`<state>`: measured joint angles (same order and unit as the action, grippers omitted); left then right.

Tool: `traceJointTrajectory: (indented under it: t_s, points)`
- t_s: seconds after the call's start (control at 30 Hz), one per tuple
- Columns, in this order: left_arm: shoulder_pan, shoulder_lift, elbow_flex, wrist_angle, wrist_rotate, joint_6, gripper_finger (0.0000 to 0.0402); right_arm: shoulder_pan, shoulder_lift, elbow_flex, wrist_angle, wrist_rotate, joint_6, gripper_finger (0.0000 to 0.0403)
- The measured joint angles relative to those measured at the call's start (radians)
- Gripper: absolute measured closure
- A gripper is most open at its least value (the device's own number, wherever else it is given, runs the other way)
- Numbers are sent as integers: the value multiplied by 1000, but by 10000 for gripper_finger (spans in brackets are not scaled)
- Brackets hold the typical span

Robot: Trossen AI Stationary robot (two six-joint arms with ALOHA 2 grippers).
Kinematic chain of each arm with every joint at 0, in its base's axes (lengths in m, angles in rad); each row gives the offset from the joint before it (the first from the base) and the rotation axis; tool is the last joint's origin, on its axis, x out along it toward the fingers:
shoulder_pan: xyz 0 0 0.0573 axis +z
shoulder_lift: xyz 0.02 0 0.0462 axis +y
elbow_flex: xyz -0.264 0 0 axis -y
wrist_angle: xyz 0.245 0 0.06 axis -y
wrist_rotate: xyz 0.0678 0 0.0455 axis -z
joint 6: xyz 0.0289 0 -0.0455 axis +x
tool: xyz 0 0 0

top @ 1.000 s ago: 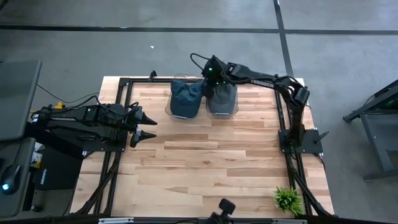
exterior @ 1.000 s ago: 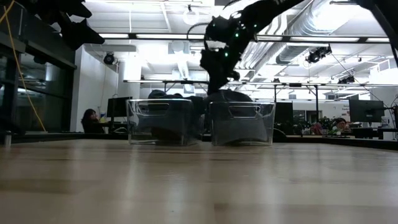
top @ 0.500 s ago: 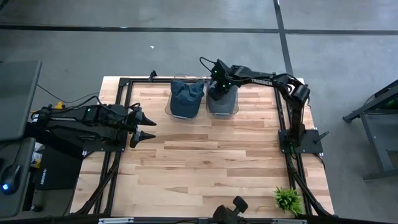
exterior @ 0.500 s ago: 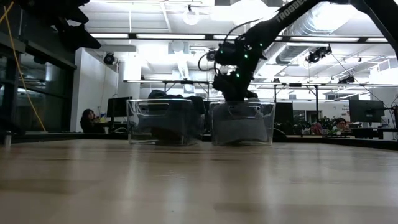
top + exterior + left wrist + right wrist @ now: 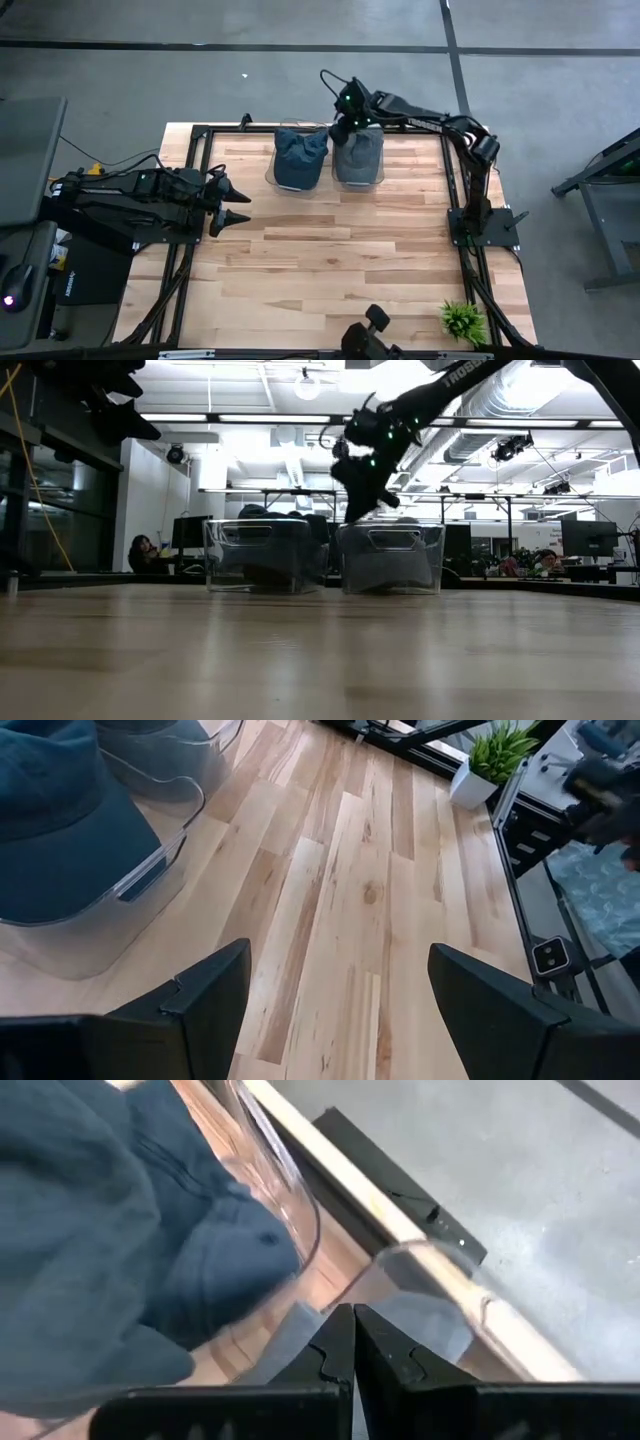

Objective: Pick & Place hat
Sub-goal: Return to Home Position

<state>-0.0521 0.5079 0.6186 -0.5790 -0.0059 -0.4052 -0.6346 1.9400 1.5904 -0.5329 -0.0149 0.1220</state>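
Blue cap [image 5: 299, 158] lies front-to-back, brim toward table [image 5: 330, 250] middle.

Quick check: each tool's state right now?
Left tool: open, empty.
Right tool: shut, holding nothing, above the right bin.

Black jointed left arm [image 5: 130, 190] and right arm [image 5: 430, 122], white lettering [image 5: 462, 372], green lights [image 5: 346, 98], looped cable [image 5: 325, 78], tapered dark fingers [image 5: 205, 995].

Two caps rest in bins at the far edge of the counter [image 5: 330, 260].
The blue cap [image 5: 299, 155] lies crown up in the left clear bin [image 5: 271, 172]. The gray cap [image 5: 361, 152] fills the right clear bin [image 5: 358, 182]. The bins stand upright, side by side.
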Motion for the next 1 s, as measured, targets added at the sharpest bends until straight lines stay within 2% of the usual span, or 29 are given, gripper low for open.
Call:
traceJointTrajectory:
  t_s: [0.17, 0.3, 0.43, 0.53, 0.6, 0.7, 0.87, 1.0]
  points:
    - [0, 0, 0, 3, -4, -19, 115, 7, -1, 136, -142, -23, -56, 403]
    - [0, -11, 7, 10, -28, -27, 115, 28, -1, 261, -285, -148, -143, 403]
    - [0, -59, 23, 11, -116, -30, 115, 56, -9, 356, -442, -199, -209, 403]
    - [0, -119, 23, -11, -204, -34, 115, 82, -52, 346, -488, -197, -232, 403]
    - [0, -162, 23, -36, -261, -48, 115, 106, -99, 305, -490, -203, -231, 403]
    - [0, -225, 2, -46, -301, -71, 115, 158, -204, 169, -444, -197, -225, 403]
    - [0, -319, -102, -10, -315, -113, 115, 235, -437, -188, -205, -218, -119, 403]
    - [0, -373, -214, 159, -314, -134, 115, 304, -660, -459, 25, -150, 2, 403]
